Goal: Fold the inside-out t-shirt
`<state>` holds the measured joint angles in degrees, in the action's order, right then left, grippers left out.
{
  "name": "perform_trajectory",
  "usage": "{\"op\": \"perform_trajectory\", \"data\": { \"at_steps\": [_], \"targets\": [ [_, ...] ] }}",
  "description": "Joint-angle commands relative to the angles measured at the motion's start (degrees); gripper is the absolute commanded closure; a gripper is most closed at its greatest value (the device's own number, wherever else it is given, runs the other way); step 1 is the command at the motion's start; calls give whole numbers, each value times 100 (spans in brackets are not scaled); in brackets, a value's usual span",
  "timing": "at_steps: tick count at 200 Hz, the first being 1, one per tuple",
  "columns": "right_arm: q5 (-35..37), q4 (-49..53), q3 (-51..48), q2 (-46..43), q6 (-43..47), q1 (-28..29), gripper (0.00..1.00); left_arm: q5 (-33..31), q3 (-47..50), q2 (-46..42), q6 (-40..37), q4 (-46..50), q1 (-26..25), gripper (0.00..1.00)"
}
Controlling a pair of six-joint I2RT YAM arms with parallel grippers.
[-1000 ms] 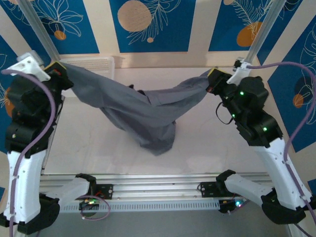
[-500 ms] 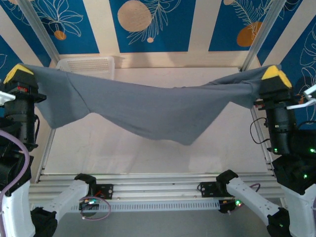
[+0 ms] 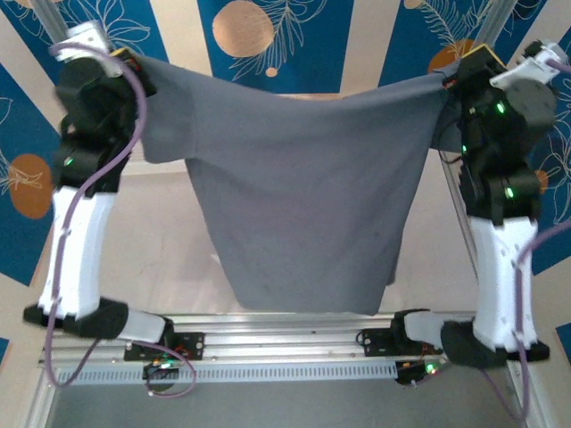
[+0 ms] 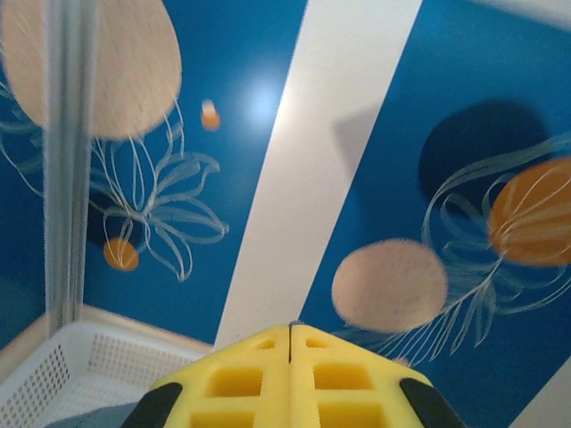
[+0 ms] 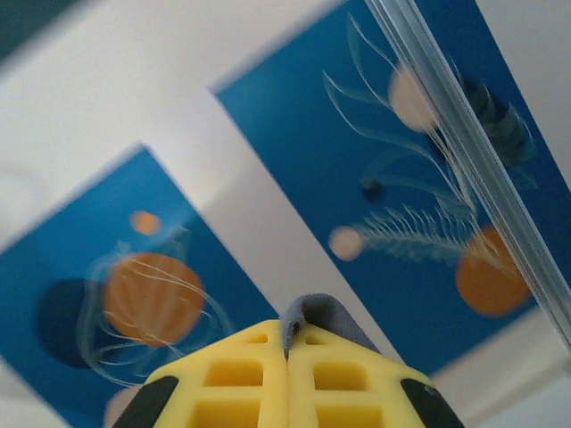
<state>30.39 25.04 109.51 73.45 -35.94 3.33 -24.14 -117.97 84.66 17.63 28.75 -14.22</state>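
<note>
The dark grey t-shirt (image 3: 299, 187) hangs spread wide in the air between both raised arms, its lower edge dangling near the front rail. My left gripper (image 3: 134, 62) holds its upper left corner and my right gripper (image 3: 459, 69) holds its upper right corner. In the left wrist view the yellow fingers (image 4: 268, 374) are pressed together, with a small patch of grey at the lower left edge of the view. In the right wrist view a fold of the t-shirt (image 5: 314, 316) pokes out of my shut right gripper (image 5: 287, 339).
A white mesh basket (image 4: 62, 374) sits at the back left of the table, seen in the left wrist view. The table (image 3: 152, 232) lies below the hanging cloth. Metal frame posts (image 3: 473, 232) stand at the sides, and a blue patterned wall (image 3: 294, 36) is behind.
Both arms have lifted high and tilted the grippers upward. The t-shirt went from a bunched sag between the grippers, to a stretched span, to hanging flat in the air.
</note>
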Motion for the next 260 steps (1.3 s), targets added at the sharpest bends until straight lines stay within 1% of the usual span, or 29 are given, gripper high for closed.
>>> {"op": "perform_trajectory", "data": {
  "at_steps": [1,12,17,20,22,25,35,38,41,46,50,58,66,72,88,104,116,133,149,165,177,185,199,206,218,237,250,260],
  "targets": [
    [-906,590,37,732,-866,-352,100,230,-247,765,56,17,168,100],
    [-1028,499,-16,1210,-859,-400,100,276,-415,1329,22,-53,178,100],
    [-1146,506,17,1458,-900,-447,96,323,-517,1587,3,-108,190,100],
    [-1248,525,73,1623,-918,-487,91,365,-590,1773,-23,-143,193,99],
    [-1326,541,113,1728,-924,-508,86,403,-658,1898,-45,-166,205,94],
    [-1439,558,180,1897,-945,-543,77,452,-772,2064,-73,-181,205,84],
    [-1761,709,504,2427,-964,-654,38,625,-1380,2786,-117,0,234,48],
    [-1826,822,664,2603,-964,-677,30,682,-1623,3007,-151,92,242,40],
    [-1875,951,836,2762,-961,-698,24,720,-1885,3198,-173,235,253,32],
    [-1917,1259,1136,2960,-946,-726,15,784,-2366,3550,-183,516,265,23],
    [-1934,1503,1383,3141,-944,-751,11,842,-2758,3787,-189,765,263,18],
    [-2022,1960,1843,3432,-911,-793,10,976,-3379,4135,-204,1156,270,13],
    [-2154,2279,2135,3581,-811,-819,10,1087,-3653,4262,-208,1336,270,10],
    [-2238,2352,2163,3586,-690,-825,10,1172,-3619,4214,-194,1337,275,4],
    [-2371,2262,1693,3271,-588,-826,10,1569,-3103,3824,-147,1125,280,3],
    [-2569,1867,751,2642,-533,-834,10,2111,-2022,3091,-19,579,272,2],
    [-2787,1531,-68,2077,-514,-834,10,2626,-895,2376,113,-87,275,1],
    [-3049,1144,-1298,1219,-662,-803,10,3520,860,1289,262,-1193,237,1],
    [-2995,943,-2485,407,-843,-606,10,4161,2278,357,313,-2030,100,1],
    [-2661,988,-3579,-319,-835,-193,10,4446,3308,-404,17,-2249,-244,1],
    [-2390,1190,-4271,-735,-923,210,11,4566,3924,-848,-600,-2121,-678,1],
    [-2366,1333,-4661,-912,-948,461,11,4577,4254,-1056,-1046,-1905,-1010,1],
    [-2319,1865,-5035,-975,-1133,869,12,4548,4714,-1267,-1625,-1397,-1554,1],
    [-2420,2085,-5176,-933,-1246,1085,11,4507,4936,-1326,-1831,-1162,-1829,1],
    [-2585,2316,-5424,-787,-1431,1520,11,4357,5309,-1380,-2096,-820,-2248,1],
    [-2626,2585,-5646,-431,-1606,2172,11,3859,5833,-1450,-2355,-485,-2792,1],
    [-2703,2541,-5757,-169,-1638,2470,12,3462,6124,-1523,-2246,-383,-2973,1],
    [-2771,2461,-5800,37,-1635,2660,12,3297,6249,-1581,-2199,-199,-3037,1]
  ]
}}
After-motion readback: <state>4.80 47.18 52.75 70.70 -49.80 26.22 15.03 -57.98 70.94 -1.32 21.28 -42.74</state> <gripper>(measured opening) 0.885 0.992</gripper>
